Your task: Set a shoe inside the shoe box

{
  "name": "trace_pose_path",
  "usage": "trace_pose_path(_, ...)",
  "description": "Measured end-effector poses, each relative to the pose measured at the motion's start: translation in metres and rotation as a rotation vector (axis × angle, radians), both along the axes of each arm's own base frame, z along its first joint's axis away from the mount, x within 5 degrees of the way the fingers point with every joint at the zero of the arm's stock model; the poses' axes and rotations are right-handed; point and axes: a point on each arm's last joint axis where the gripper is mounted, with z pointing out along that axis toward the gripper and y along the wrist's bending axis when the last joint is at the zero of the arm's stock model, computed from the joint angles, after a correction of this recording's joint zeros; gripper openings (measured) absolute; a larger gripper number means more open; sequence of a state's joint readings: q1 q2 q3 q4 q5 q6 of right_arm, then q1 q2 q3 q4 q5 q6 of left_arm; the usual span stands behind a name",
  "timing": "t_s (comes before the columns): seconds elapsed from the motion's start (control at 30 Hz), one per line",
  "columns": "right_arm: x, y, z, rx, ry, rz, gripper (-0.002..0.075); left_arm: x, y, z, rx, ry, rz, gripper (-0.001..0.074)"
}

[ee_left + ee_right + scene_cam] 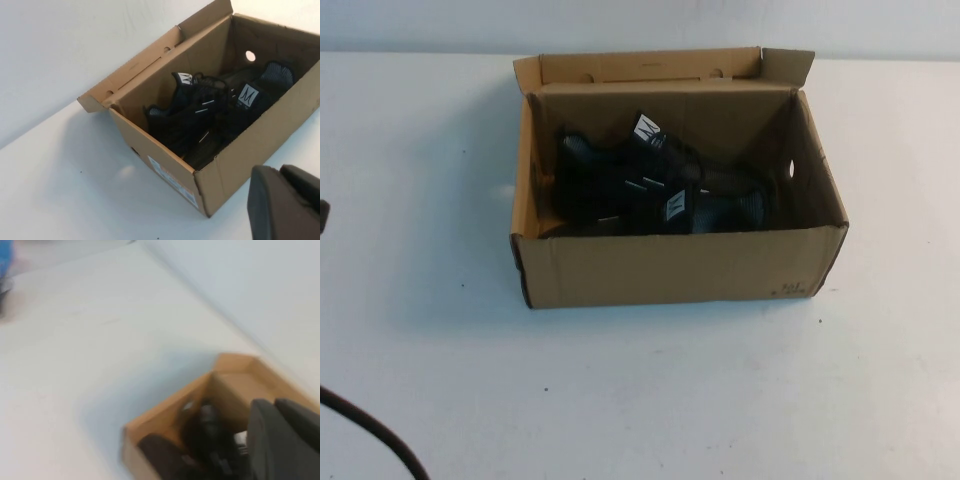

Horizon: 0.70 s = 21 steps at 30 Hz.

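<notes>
1. Brown corrugated cardboard shoe box [670, 265] sits centre frame in the high view, flap lid [650, 65] folded back.
2. Two black mesh sneakers with white tongue labels lie inside; the shoe [715, 205] rests against its mate [605, 175].
3. The left gripper [287, 205], closed on nothing, hangs well back from the box.
4. The right gripper [282, 435], shut and empty, hovers outside the high view.
5. By appearances the placing is done; the lid is still open.

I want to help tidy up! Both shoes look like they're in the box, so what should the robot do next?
Probably fold the flap lid shut: both shoes lie inside the shoe box. The right gripper, shut and empty, is beside the box; the left gripper, also shut, waits farther back.
</notes>
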<state>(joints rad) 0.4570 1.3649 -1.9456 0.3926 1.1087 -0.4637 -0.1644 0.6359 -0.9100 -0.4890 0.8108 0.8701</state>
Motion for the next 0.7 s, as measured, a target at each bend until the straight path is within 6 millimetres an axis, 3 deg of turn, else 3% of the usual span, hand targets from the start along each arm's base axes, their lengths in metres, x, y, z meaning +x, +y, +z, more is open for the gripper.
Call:
trace_pose_path(0.1, -0.016, -0.016, -0.012, 0.008, -0.068, -0.078, -0.0014, 0.002, -0.001, -0.001, -0.013, 0.017, 0.003, -0.0001)
trace_pose_path(0.2, -0.031, -0.03, -0.038, -0.005, -0.105, -0.146, -0.0015, 0.004, -0.001, -0.003, -0.014, 0.039, 0.0, -0.0001)
trace_pose_path(0.43, -0.064, -0.06, -0.126, -0.049, -0.114, -0.275, -0.0015, 0.01, -0.006, -0.016, -0.069, 0.106, -0.011, -0.0001)
trace_pose_path(0.7, -0.116, -0.089, -0.211, 0.105, -0.083, -0.364, -0.0015, 0.014, -0.008, -0.043, -0.082, 0.192, -0.017, -0.0001)
